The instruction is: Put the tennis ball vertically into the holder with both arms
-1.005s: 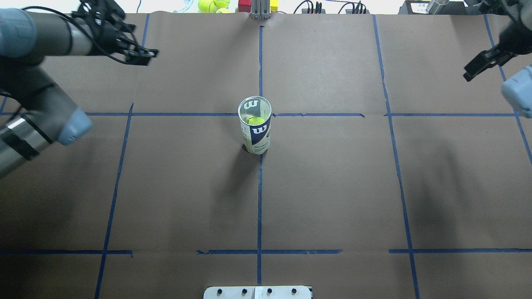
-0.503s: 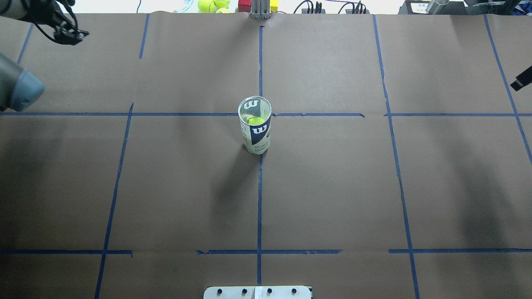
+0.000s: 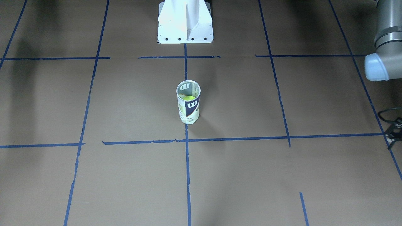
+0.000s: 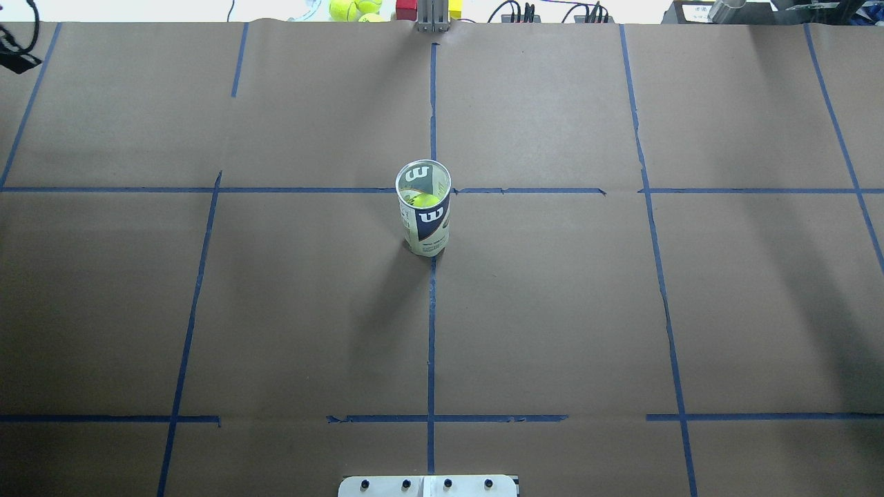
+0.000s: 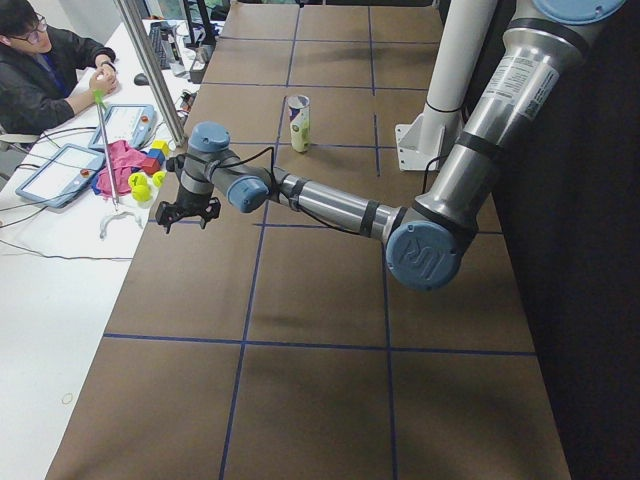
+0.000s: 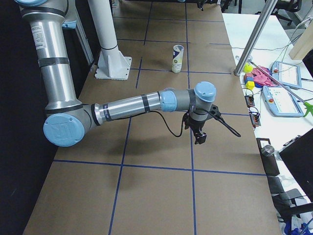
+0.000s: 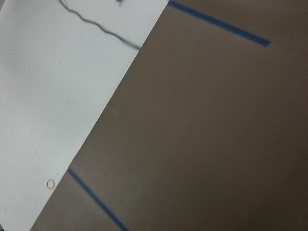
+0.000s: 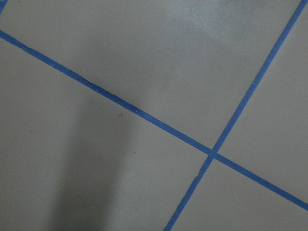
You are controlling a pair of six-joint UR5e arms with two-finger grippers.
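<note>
The holder [image 4: 423,217] stands upright at the table's middle, a clear can with a white and navy W label. A yellow-green tennis ball [image 4: 426,201] sits inside it, also seen in the front view [image 3: 189,98]. The holder shows in the side views too [image 5: 298,123] [image 6: 178,58]. My left gripper [image 5: 188,212] hangs over the table's left end, far from the holder; only a sliver shows overhead [image 4: 14,56]. My right gripper [image 6: 199,137] hangs over the right end. Both are open. The right wrist view shows only table, the left also the white desk.
The white ribbed base [image 3: 185,22] stands at the robot's side of the table. Spare tennis balls [image 4: 352,8] and coloured blocks lie beyond the far edge. An operator [image 5: 40,70] sits at a white desk with tablets. Blue tape lines grid the brown table.
Both arms have swung outward, away from the holder, toward the table's ends. The right gripper has left the overhead view; the left is at its edge. Holder and ball have not moved.
</note>
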